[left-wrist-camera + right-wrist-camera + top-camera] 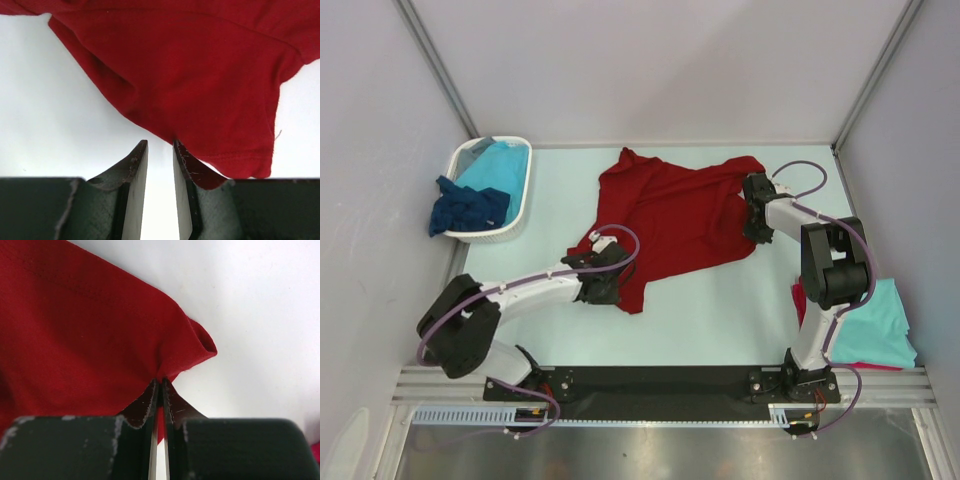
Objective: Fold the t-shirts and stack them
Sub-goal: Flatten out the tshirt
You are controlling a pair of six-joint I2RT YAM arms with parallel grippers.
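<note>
Overhead and wrist views. The dark red t-shirt [670,220], a soft matte knit with a stitched hem, lies spread but rumpled across the middle of the pale table [720,310], one sleeve pointing to the far side. I see the right gripper [159,385] at the shirt's right edge, its dark fingers pressed together on a small puckered fold of the cloth. The left gripper [160,147] sits at the shirt's near-left hem with its fingers a narrow slit apart and bare table showing between them. The tip of one finger is over the hem, though I cannot tell whether any cloth is caught at the very tips. At far left a white plastic basket [520,190] holds a turquoise shirt [500,165], with a crumpled navy shirt [465,208] hanging over its near rim. At near right a folded turquoise shirt [880,320] lies on a red one [798,297].
</note>
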